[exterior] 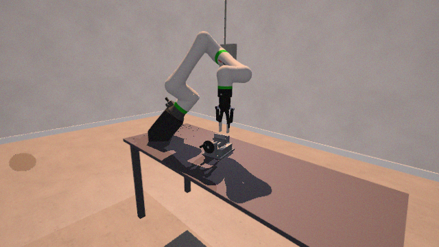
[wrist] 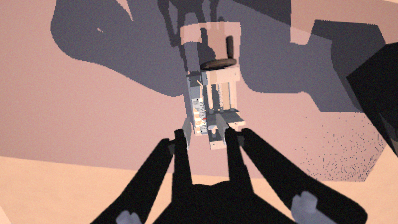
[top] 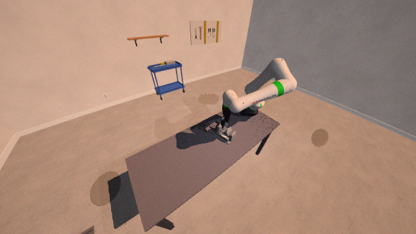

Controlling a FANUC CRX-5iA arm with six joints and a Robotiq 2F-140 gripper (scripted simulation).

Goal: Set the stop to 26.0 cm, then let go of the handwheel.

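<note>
From the side view, my dark base [exterior: 164, 128] sits at the left end of the table [exterior: 309, 206], and my arm [exterior: 192, 68] rises from it and bends down toward the stop fixture [exterior: 219, 148]. The handwheel [exterior: 208, 147] is on the fixture's left end, a dark disc standing on edge, untouched. My gripper [exterior: 223, 130] hangs just above the fixture's right part, pointing straight down, fingers partly apart with nothing between them. Through my wrist camera the handwheel [wrist: 220, 62] lies at the far end of the fixture [wrist: 212, 107], with the scale strip [wrist: 199, 112] on the left side; the setting is too small to read.
</note>
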